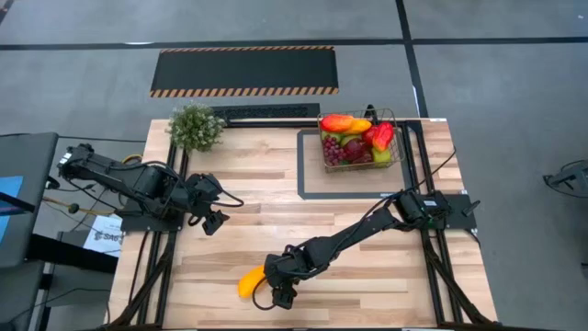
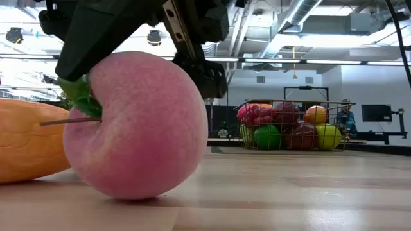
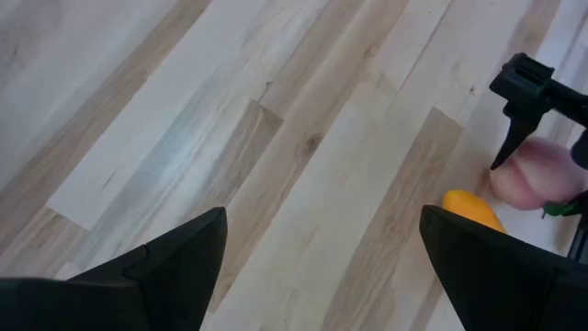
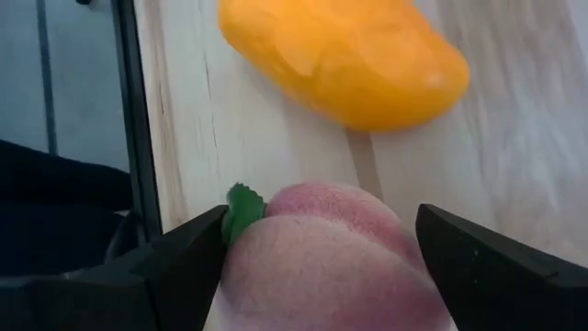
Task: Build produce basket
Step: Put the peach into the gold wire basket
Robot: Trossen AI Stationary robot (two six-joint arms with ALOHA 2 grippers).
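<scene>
Wooden table (image 1: 367,257), right gripper (image 4: 322,267) seemingly straddling peach (image 4: 322,248)

the high view is evenly lit and fairly sharp, with soft short shadows under both arms on the pale bench (image 1: 276,188). in the low view, ceiling strip lights (image 2: 314,40) glow bright in the room behind. the pink peach (image 2: 131,125) sits very close to the lens, large and slightly soft, its underside shaded, while the basket (image 2: 292,125) farther back stays reasonably clear. the left wrist view shows mild glare on the wood grain. in the right wrist view the peach and the yellow mango (image 4: 344,60) are blurred.
</scene>
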